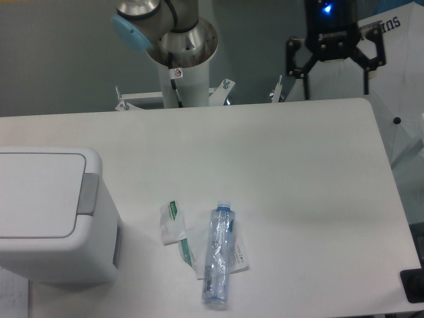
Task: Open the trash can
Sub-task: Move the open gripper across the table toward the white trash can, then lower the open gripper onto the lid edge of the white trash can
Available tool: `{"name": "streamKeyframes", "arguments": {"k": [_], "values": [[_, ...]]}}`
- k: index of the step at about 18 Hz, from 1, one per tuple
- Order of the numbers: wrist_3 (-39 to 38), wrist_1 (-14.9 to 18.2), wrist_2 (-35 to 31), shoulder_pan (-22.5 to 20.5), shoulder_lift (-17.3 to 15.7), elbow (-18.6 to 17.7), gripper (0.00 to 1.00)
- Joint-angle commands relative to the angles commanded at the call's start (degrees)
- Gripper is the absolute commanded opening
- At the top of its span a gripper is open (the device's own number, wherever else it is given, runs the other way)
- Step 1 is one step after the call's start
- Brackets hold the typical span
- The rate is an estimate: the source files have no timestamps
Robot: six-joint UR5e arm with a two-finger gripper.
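Note:
The trash can (pixel 50 215) is a large white boxy bin at the left edge of the table, its flat lid down and its grey push tab (pixel 87 195) on the right side of the lid. My gripper (pixel 328 83) hangs at the top right, above the table's far edge, far from the trash can. Its two black fingers (pixel 291 61) are spread wide apart with nothing between them.
A clear plastic bottle (pixel 216 255) lies on the white table (pixel 298 172) near the front, on crumpled white-and-green wrappers (pixel 173 222). The arm's base column (pixel 181 53) stands behind the far edge. A dark object (pixel 413 286) sits at the table's front right corner.

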State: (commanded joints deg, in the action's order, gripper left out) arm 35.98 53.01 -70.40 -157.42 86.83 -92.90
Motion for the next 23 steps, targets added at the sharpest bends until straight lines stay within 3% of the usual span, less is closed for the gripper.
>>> {"name": "streamKeyframes", "arguments": {"k": [6, 23], "values": [[-19.8, -0.5, 0.2, 8.3, 1.5, 0.3, 1.00], [-37.7, -3.9, 0.1, 23.4, 7.4, -0.1, 1.00]]}}
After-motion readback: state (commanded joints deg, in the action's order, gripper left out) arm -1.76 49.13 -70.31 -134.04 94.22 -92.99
